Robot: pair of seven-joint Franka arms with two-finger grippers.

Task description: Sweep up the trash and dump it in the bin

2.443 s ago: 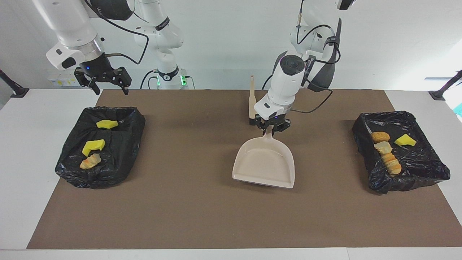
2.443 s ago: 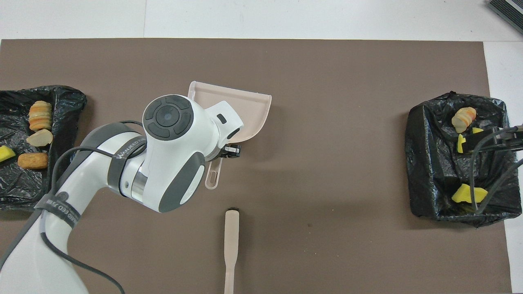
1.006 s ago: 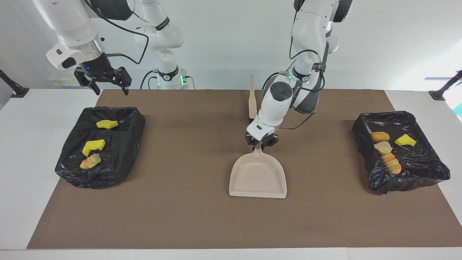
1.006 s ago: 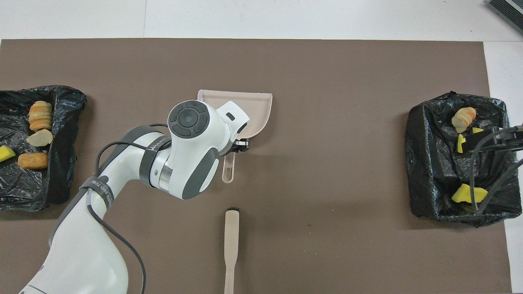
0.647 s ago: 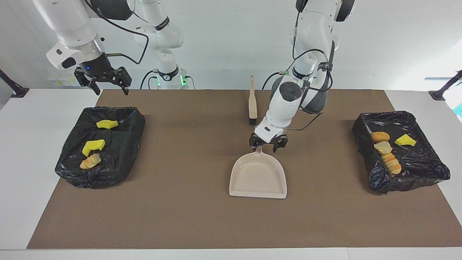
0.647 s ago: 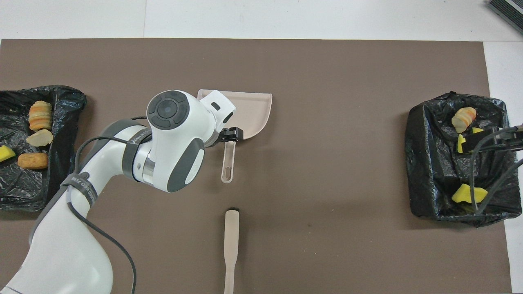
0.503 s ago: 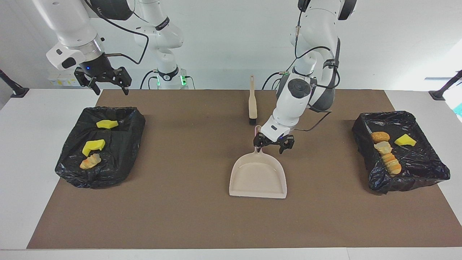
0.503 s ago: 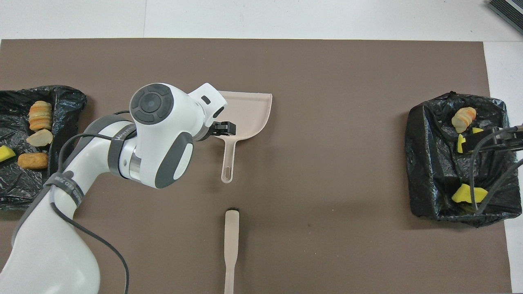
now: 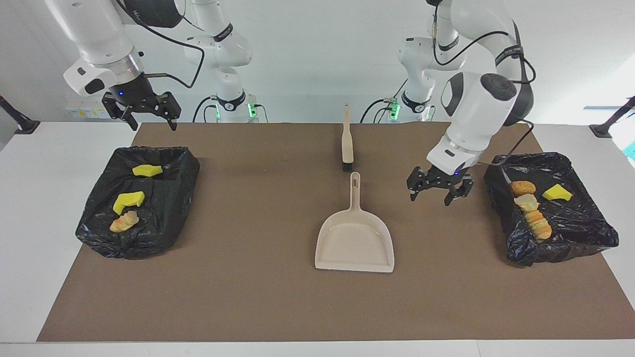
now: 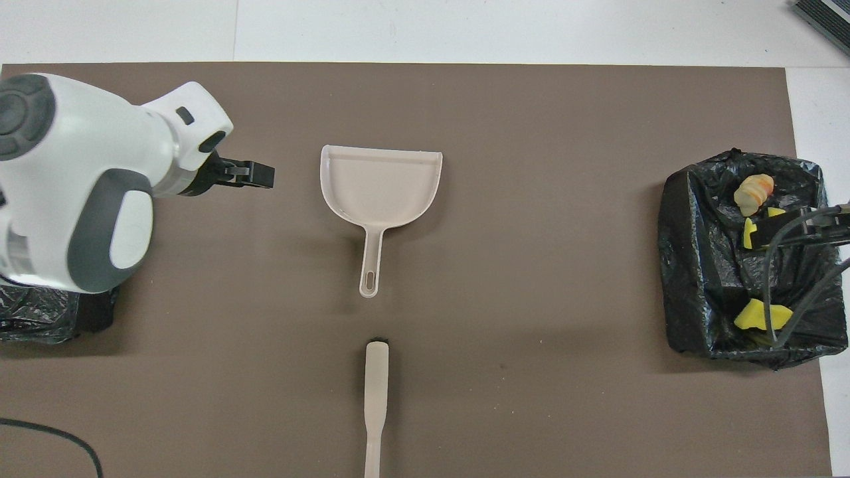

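Hanging over bare brown mat, the left gripper has its fingers spread wide and holds nothing — the beige dustpan lies flat toward the right arm's end from it, with open mat between. The black-lined bin sits just beside this gripper; four trash lumps lie inside. The right gripper waits, open, above the other bin's edge, three lumps below. The brush lies near the dustpan's handle tip, not touching.
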